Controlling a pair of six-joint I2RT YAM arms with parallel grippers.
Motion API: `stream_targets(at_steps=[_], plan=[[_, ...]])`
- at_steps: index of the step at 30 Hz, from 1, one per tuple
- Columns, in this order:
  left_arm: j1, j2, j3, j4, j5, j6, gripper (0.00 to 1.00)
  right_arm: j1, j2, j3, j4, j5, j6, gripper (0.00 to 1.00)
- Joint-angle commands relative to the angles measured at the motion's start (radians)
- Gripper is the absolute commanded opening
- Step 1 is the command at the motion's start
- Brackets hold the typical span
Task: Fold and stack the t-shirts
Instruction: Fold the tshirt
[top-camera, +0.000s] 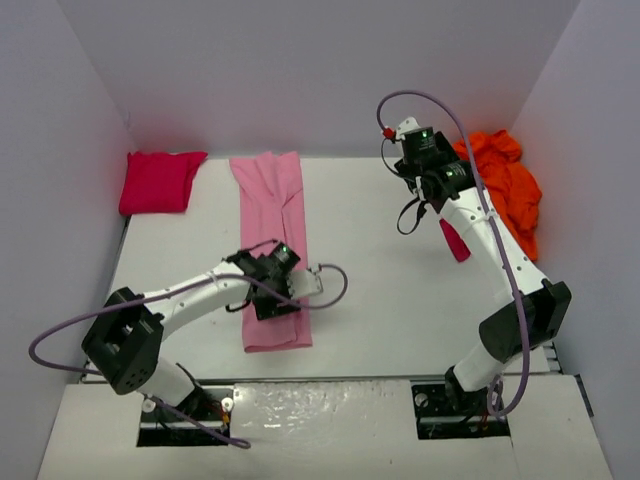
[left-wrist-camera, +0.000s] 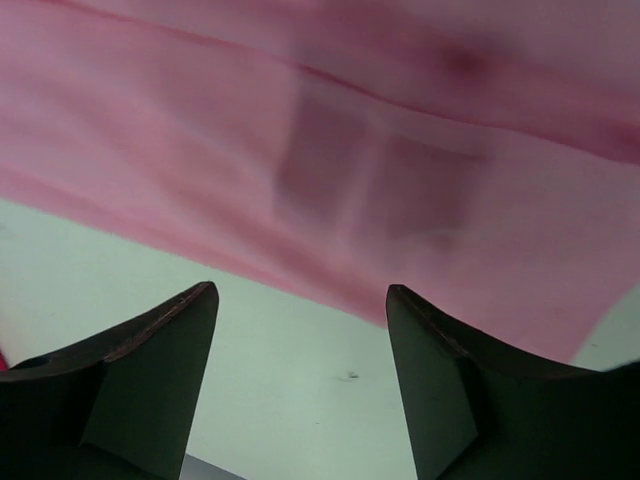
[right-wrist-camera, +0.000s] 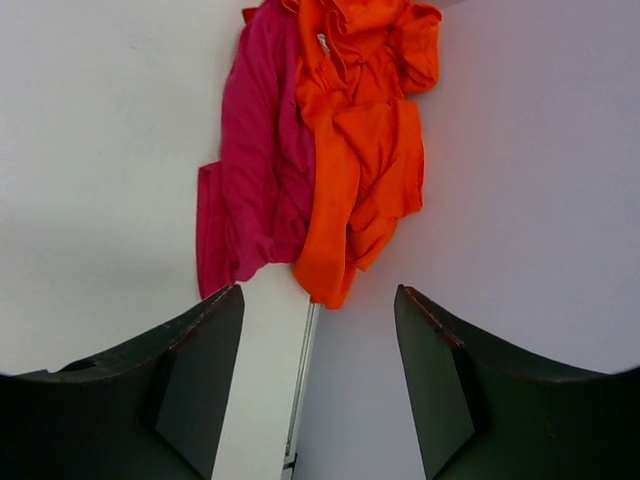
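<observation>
A light pink t-shirt, folded into a long narrow strip, lies on the table left of centre. My left gripper is open and empty, low over the strip's near end. In the left wrist view the pink cloth fills the top and bare table shows between the fingers. A folded red t-shirt lies at the back left. A crumpled bright orange t-shirt lies at the back right on a dark crimson t-shirt. My right gripper is raised, open and empty; its view shows orange and crimson.
White enclosure walls close in the table on the left, back and right. The table's right edge runs beside the right wall under the orange shirt. The right arm's purple cable loops over the right side of the table.
</observation>
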Motion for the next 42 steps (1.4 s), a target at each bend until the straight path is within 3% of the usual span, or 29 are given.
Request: stream_targets(at_steps=[1,9,20,42], plan=[[-0.074,-0.086,-0.111,0.051,0.015,-0.037,0.71,-0.087,0.01,-0.007,0.086,0.034,0.044,0.58],[-0.127,-0.13,-0.101,-0.021,0.09,-0.055,0.81,-0.102,-0.013,-0.059,0.093,0.062,0.036,0.6],[-0.132,-0.158,0.016,-0.19,0.256,-0.084,0.85,-0.118,0.002,-0.085,0.099,0.068,0.029,0.61],[-0.176,0.124,0.077,-0.141,0.291,-0.073,0.86,-0.123,-0.003,-0.157,0.105,0.037,0.038,0.61]])
